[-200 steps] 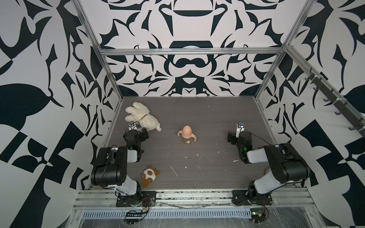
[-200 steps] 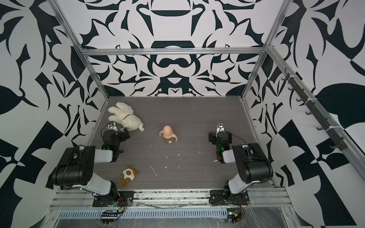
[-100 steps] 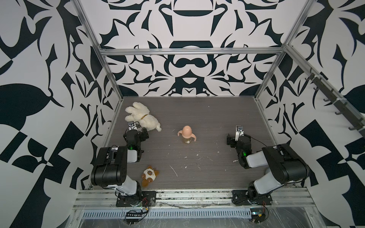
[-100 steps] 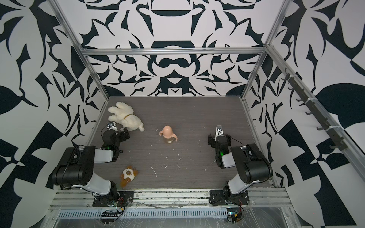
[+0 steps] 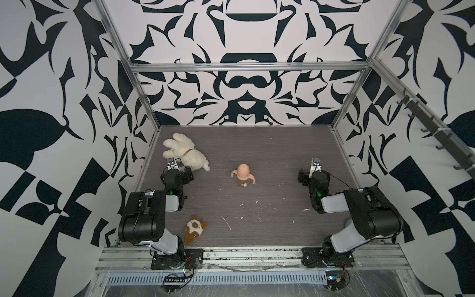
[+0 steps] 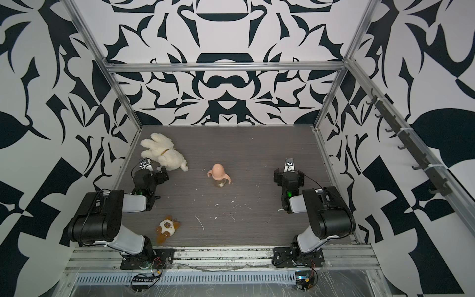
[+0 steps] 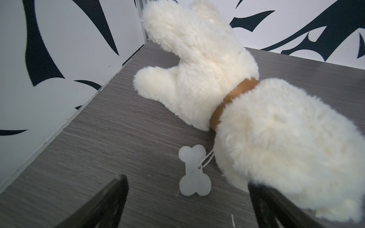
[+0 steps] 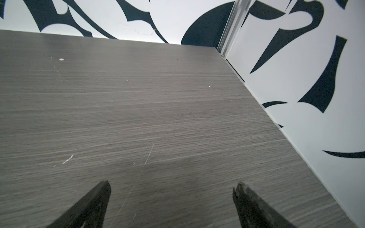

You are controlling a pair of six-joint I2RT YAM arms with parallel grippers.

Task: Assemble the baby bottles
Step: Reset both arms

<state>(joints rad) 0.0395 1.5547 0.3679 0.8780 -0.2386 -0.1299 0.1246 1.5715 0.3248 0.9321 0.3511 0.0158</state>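
Observation:
A baby bottle (image 5: 243, 177) (image 6: 219, 176) stands upright mid-table in both top views. It has a peach dome cap (image 5: 243, 169), a peach two-handle ring and a clear amber body (image 5: 243, 183). My left gripper (image 5: 177, 171) (image 7: 186, 182) is open at the left, well apart from the bottle, with nothing between its fingers. One finger rests against a white plush dog (image 7: 256, 128). My right gripper (image 5: 314, 175) (image 8: 172, 184) is open and empty over bare table at the right, far from the bottle.
The white plush dog (image 5: 185, 154) lies at the back left, its bone-shaped tag (image 7: 194, 173) flat on the table between the left fingers. A small brown-and-white plush toy (image 5: 194, 227) lies front left. White scraps (image 5: 305, 209) dot the grey table. Patterned walls enclose three sides.
The right arm has shifted slightly, its gripper ending a little nearer the right wall. The left arm, the bottle and the plush toys have not moved.

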